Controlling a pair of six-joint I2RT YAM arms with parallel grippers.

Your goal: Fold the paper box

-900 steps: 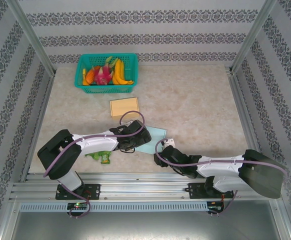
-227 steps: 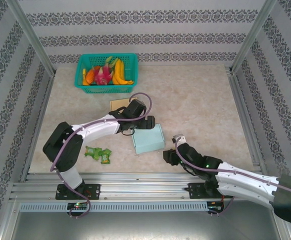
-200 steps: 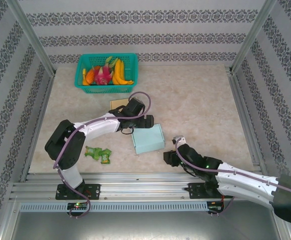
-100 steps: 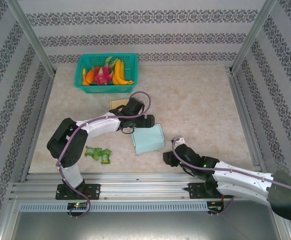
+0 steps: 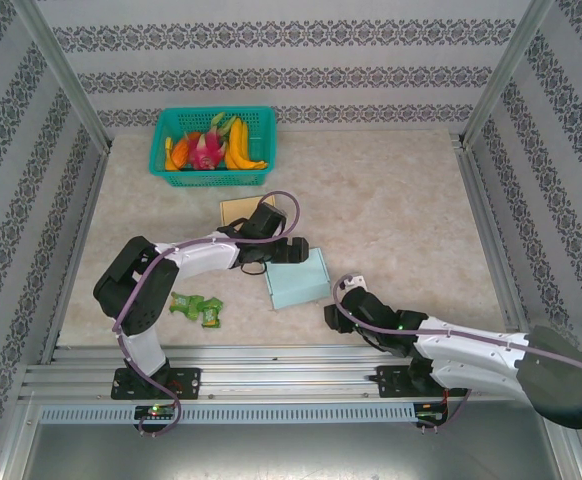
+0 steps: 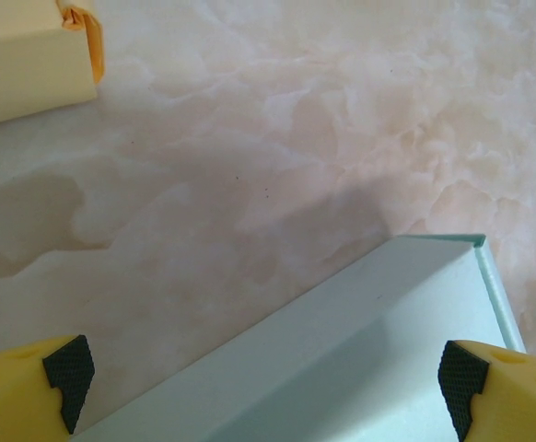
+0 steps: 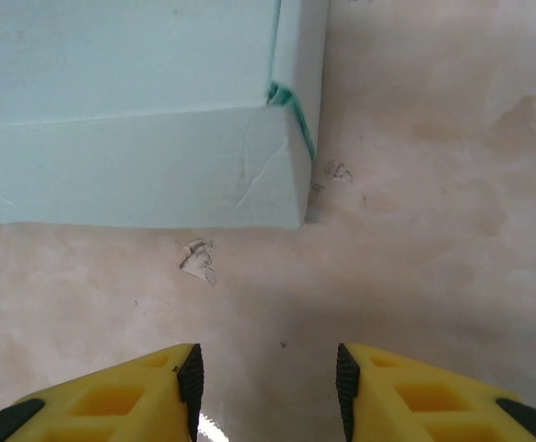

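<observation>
Though plain, mint paper box (image 5: pixel 298 281) near yellow box (image 5: pixel 241 208)

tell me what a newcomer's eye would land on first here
The bright teal basket heaped with colourful fruit stands out at the far left of the table. At centre lies a pale mint paper box, with the left pincer spread wide at its far edge and the right pincer open just short of its near right corner.
</observation>
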